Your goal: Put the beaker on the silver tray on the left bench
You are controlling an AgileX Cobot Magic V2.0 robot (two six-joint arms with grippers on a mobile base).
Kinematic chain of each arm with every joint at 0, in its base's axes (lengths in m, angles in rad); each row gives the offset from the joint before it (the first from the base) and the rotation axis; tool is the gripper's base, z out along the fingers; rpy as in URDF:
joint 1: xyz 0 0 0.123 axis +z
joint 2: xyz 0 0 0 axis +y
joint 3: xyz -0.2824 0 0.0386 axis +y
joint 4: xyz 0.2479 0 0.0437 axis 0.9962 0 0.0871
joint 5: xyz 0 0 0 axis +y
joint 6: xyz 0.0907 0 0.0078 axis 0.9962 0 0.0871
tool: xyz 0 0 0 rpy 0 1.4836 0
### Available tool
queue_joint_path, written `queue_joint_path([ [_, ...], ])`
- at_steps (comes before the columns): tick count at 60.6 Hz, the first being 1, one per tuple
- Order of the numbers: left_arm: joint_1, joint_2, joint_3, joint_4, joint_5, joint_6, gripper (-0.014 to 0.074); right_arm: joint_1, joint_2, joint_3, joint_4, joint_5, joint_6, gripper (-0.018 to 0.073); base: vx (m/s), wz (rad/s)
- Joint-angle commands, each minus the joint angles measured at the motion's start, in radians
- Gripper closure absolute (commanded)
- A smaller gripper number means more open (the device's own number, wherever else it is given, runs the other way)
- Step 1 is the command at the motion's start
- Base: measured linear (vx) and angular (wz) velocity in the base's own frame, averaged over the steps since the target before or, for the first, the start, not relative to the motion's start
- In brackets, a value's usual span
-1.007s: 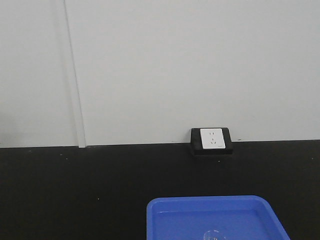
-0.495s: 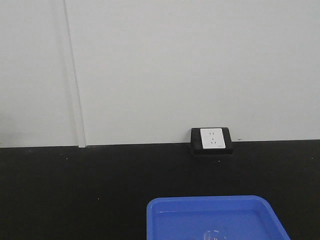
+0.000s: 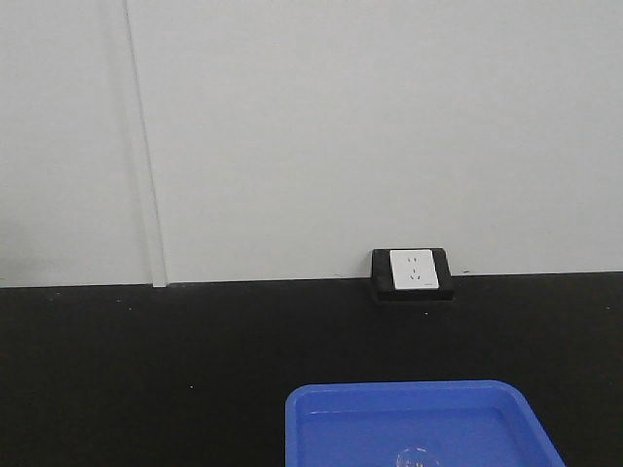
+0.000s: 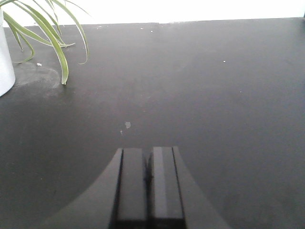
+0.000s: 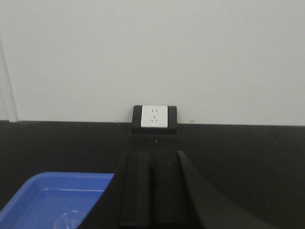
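Pinched together on nothing: black left gripper (image 4: 148,151) over the long matte black worktop (image 4: 214,95). Likewise closed, empty: black right gripper (image 5: 152,155). Below-left of it, inside the bright blue plastic tray (image 5: 52,175), faintly, the small clear glass beaker (image 5: 67,220); ahead, a white wall socket (image 5: 154,116).

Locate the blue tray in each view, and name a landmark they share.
Front-facing: blue tray at the bottom, right of centre, cut by the edge.
Left wrist: not in it.
Right wrist: bottom left corner.
Shared landmark: the wall socket, front-facing and right wrist only.
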Motion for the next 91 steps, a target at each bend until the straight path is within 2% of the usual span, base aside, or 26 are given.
queue_joint_path([
  [1, 0.000, -0.008, 0.019, -0.007, -0.079, 0.000, 0.0595, -0.005, 0.080, -0.038, 0.000, -0.102, -0.001, 0.0565, 0.00, 0.00],
  [17, 0.000, -0.008, 0.019, -0.007, -0.079, 0.000, 0.0595, -0.005, 0.231, -0.038, 0.000, -0.172, 0.000, 0.0556, 0.00, 0.00],
  [28, 0.000, -0.008, 0.019, -0.007, -0.079, 0.000, 0.0595, -0.005, 0.314, -0.038, 0.001, -0.228, 0.005, 0.0498, 0.00, 0.00],
  [37, 0.000, -0.008, 0.019, -0.007, -0.079, 0.000, 0.0595, -0.005, 0.372, -0.038, 0.001, -0.227, 0.005, 0.0399, 0.00, 0.00],
  [57, 0.000, -0.008, 0.019, -0.007, -0.079, 0.000, 0.0595, -0.005, 0.471, -0.038, 0.002, -0.302, 0.004, 0.0030, 0.00, 0.00],
  [62, 0.000, -0.008, 0.019, -0.007, -0.079, 0.000, 0.0595, -0.005, 0.494, -0.038, 0.004, -0.342, 0.009, -0.0015, 0.00, 0.00],
  [69, 0.000, -0.008, 0.019, -0.007, -0.079, 0.000, 0.0595, -0.005, 0.532, -0.037, -0.003, -0.354, 0.035, -0.0026, 0.00, 0.00],
  [76, 0.000, -0.008, 0.019, -0.007, -0.079, 0.000, 0.0595, -0.003, 0.590, -0.014, -0.065, -0.367, 0.035, -0.0023, 0.00, 0.00],
  [81, 0.000, -0.008, 0.019, -0.007, -0.079, 0.000, 0.0595, -0.003, 0.637, 0.020, -0.120, -0.426, 0.050, -0.0023, 0.00, 0.00],
  [87, 0.000, -0.008, 0.019, -0.007, -0.079, 0.000, 0.0595, -0.003, 0.707, 0.084, -0.202, -0.583, 0.091, -0.0023, 0.00, 0.00],
  [91, 0.000, -0.008, 0.019, -0.007, -0.079, 0.000, 0.0595, -0.003, 0.760, 0.119, -0.304, -0.706, 0.109, -0.0023, 0.00, 0.00],
])
